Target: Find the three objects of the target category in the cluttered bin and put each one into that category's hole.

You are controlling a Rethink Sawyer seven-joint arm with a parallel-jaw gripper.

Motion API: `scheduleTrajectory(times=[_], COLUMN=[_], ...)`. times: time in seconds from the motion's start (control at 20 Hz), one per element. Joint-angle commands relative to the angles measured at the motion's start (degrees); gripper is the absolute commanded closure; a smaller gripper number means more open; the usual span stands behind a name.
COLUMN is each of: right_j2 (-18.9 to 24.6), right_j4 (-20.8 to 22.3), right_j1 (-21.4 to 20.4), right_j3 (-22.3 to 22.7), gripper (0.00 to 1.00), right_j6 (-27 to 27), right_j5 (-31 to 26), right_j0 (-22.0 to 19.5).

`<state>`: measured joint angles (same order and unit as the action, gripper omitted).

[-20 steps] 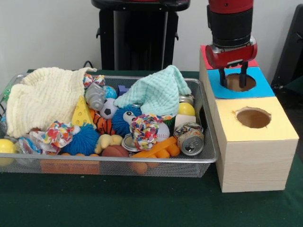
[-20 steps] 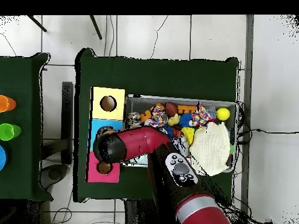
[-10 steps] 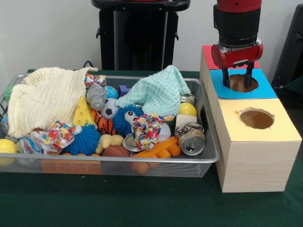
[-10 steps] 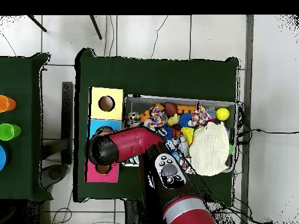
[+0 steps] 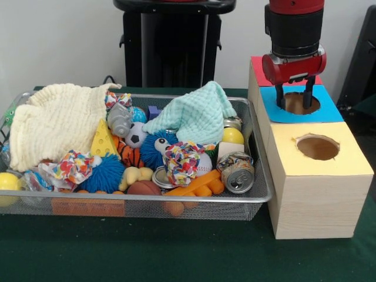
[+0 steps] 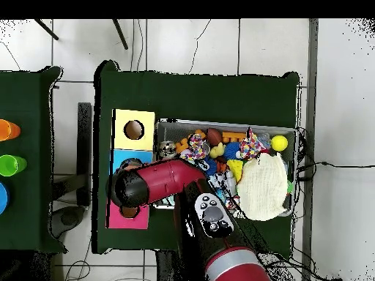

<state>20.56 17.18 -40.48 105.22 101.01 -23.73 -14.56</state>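
- A red and black robot arm is seen reaching down over a pale wooden box (image 5: 311, 202) with red, blue and yellow painted top panels, which stands just beside a silver wire-mesh bin (image 5: 258, 197).
- The black two-fingered gripper (image 5: 292, 101) is held directly above the round hole in the blue panel (image 5: 301, 103). Its fingers are spread apart with a clear gap, and nothing is seen between them.
- The target category is not named. Metal cans are judged a likely candidate, since about three can-like items are seen in the bin.
- A crushed silver drink can with red markings (image 5: 237, 171) is found lying on its side at the bin's end nearest the box, its round end facing the camera.
- A flat round metal tin (image 5: 160, 178) is seen partly buried under a multicoloured fabric scrunchie (image 5: 180, 161).
- A third metal can (image 5: 232, 123) is only partly shown beneath a mint-green muslin cloth (image 5: 197, 114). Its shape cannot be made out.
- The crushed can is judged to be light, thin-walled and easily dented further, with a smooth, somewhat slippery skin.
- A hold across its narrowed, crumpled middle is advised, where the fingers can be closed over the flattened sides.
- The buried tin is likely to need uncovering before it can be gripped.
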Motion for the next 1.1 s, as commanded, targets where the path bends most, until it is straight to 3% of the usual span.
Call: scheduleTrajectory(times=[0.05,0.4,1.1], right_j2=[-8.7,-5.3,-2.2], right_j4=[3.9,1.5,2.7], right_j1=[-3.3,-5.7,-5.8], right_j3=[-2.5,-0.1,1.2], gripper=[0.00,0.00,0.00], right_j6=[2.4,0.9,0.4], right_j5=[-2.3,-4.9,-4.0], right_j0=[-7.6,-10.4,-13.7])
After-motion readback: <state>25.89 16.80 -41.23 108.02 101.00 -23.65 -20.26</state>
